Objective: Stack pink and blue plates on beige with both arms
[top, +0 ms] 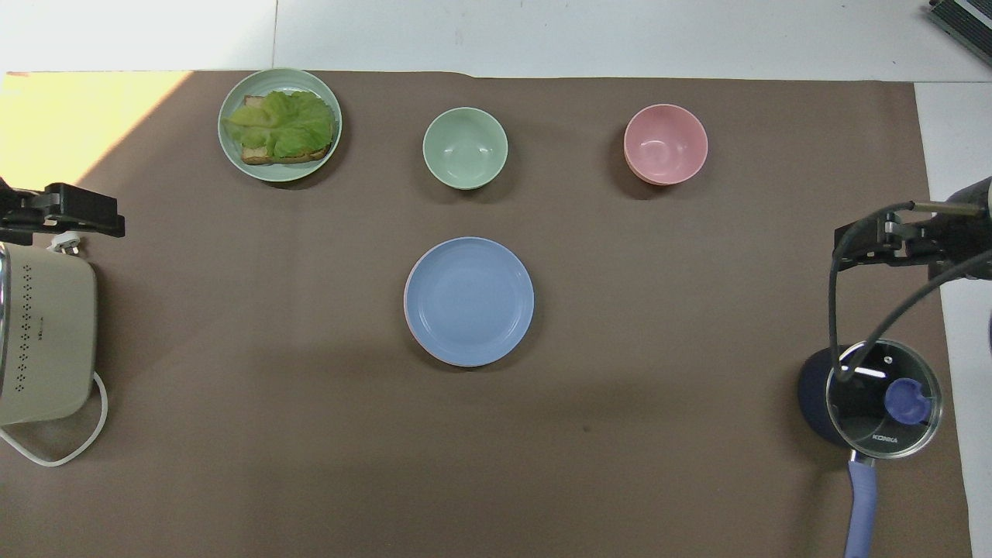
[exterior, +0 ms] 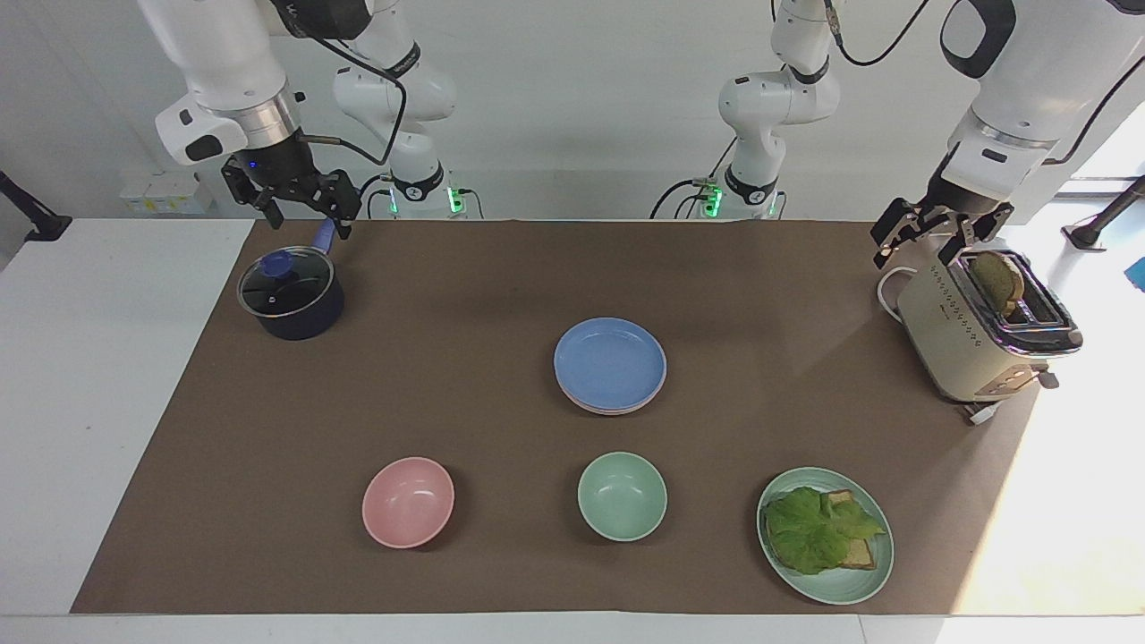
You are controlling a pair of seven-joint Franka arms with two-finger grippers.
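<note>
Plates already stacked, both arms parked at the table ends

You have the blue plate [exterior: 610,361] on top of the pile in the middle of the brown mat [exterior: 465,286], with a thin pink plate [exterior: 581,402] rim showing just under it. Below that another pale edge shows, likely the beige plate, though you cannot tell for sure from either view. By the look of it the stacking is done.

Your right gripper [exterior: 304,207] hangs near the dark lidded pot [exterior: 291,295], fingers apart and holding nothing. Your left gripper [exterior: 930,231] hangs just beside the toaster [exterior: 971,335], also spread and empty.

The risks now are at the table ends, not the pile. If you lower the right gripper it could clip the pot's rim or knock the glass lid. If you swing the left one down or sideways it could nudge the toaster or catch its white cord. Any fresh pass over the centre could slide the pile askew, since the rims already sit slightly offset.
</note>
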